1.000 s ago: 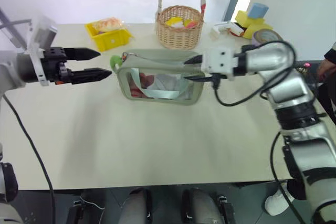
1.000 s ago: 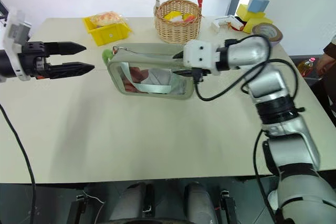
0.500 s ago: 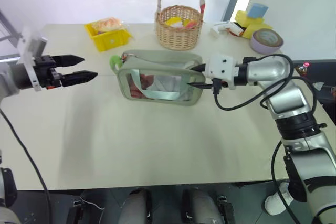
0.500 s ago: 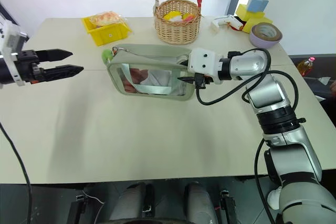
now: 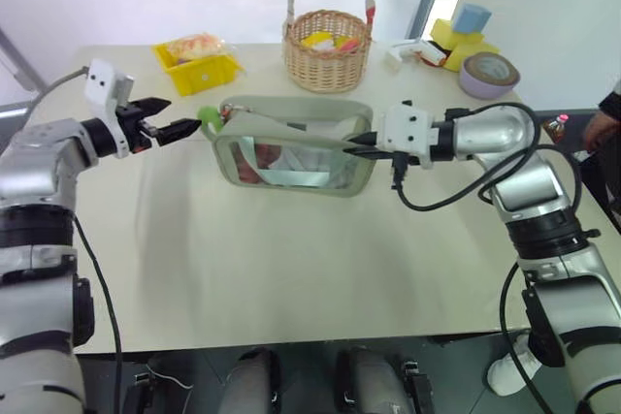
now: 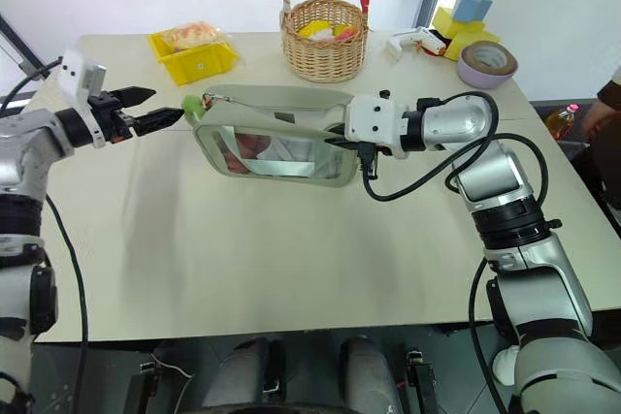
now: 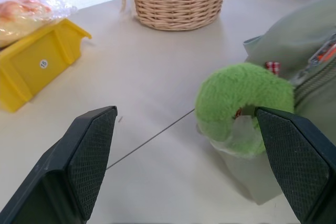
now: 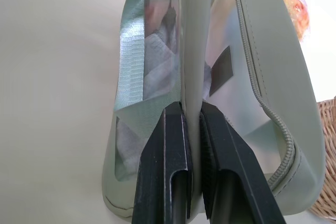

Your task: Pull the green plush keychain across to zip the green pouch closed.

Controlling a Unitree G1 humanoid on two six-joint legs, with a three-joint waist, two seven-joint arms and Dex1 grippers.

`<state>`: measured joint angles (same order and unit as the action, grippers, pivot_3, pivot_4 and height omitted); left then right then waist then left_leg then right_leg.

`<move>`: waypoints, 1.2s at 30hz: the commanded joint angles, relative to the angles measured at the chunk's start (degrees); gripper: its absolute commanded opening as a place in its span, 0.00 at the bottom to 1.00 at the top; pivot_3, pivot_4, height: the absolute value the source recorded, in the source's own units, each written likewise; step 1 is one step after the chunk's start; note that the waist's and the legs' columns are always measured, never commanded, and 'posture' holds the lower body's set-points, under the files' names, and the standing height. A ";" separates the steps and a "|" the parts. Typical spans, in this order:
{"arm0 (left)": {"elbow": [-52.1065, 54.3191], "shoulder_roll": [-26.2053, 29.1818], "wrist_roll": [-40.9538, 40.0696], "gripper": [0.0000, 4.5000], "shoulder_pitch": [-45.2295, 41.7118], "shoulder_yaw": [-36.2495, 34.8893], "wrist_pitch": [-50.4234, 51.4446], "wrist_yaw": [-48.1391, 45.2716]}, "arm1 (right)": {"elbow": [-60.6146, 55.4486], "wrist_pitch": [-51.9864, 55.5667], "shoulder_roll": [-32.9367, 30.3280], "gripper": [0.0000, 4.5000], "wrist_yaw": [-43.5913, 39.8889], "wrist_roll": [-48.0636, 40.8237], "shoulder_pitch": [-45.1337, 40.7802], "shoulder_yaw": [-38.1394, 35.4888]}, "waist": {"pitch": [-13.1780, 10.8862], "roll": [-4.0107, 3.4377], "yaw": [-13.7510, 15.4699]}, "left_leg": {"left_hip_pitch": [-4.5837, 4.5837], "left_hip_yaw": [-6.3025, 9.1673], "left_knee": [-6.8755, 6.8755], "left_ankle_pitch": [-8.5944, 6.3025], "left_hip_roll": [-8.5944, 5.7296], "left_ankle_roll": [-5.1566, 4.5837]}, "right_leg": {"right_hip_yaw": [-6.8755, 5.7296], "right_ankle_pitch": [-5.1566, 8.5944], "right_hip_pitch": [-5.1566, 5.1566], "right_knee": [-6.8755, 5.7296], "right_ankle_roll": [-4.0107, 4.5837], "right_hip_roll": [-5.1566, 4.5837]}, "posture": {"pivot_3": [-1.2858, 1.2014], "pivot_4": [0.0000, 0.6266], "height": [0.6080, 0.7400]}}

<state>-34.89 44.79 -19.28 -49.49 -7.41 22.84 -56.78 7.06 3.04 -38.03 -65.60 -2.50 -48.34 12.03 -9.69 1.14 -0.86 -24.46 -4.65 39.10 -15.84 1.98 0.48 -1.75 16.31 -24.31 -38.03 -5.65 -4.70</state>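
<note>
Left gripper (image 5: 180, 121): I am holding its 2 fingers wide apart, upper left of the frame.
Green plush keychain (image 5: 210, 117): sitting just right of those fingertips, at the pouch's left end.
Green pouch (image 5: 291, 145): lying long, left to right, mid-frame.
Right gripper (image 8: 191, 129): I am pinching the pouch's right end.
Nearer arm: right.

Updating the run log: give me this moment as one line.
right gripper: shut on green pouch edge | left gripper: open, at green plush keychain, not gripping | zip: not yet pulled
</note>
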 commanded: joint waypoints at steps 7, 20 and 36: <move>-3.51 -3.61 1.69 1.00 -2.70 0.73 -3.67 -2.77 | -1.54 -0.12 1.44 0.01 0.14 -0.23 -0.79 -0.05 | 0.00 0.00 -0.18 | 0.00 0.00 0.00 0.00 0.01 0.01 | 0.00 0.00 0.00 -0.01 0.00 0.00 | 0.52 0.24 0.99; -1.62 -2.05 -3.20 0.01 -5.04 -3.20 2.21 -7.55 | -1.34 -0.02 1.52 0.00 0.59 -0.03 -1.02 -0.40 | 0.00 0.00 -0.18 | 0.00 0.05 0.00 0.00 0.01 0.01 | 0.00 0.00 0.00 -0.01 0.00 0.00 | 0.52 0.24 0.99; 12.00 -7.72 -5.47 0.01 -7.68 2.93 8.22 -7.70 | 1.09 -0.74 2.50 0.00 1.74 0.67 -2.20 -0.36 | 0.02 -0.03 -0.07 | 0.06 0.09 0.01 0.02 0.00 0.02 | 0.02 0.00 0.04 -0.05 0.00 0.00 | 0.52 0.24 0.99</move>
<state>-22.20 36.70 -27.17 -56.63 -4.99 34.32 -65.79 9.23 2.75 -35.75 -64.28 -1.68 -49.38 12.08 -9.67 1.11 -0.93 -24.41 -4.57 39.11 -15.82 1.98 0.50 -1.73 16.31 -24.27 -38.07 -5.65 -4.71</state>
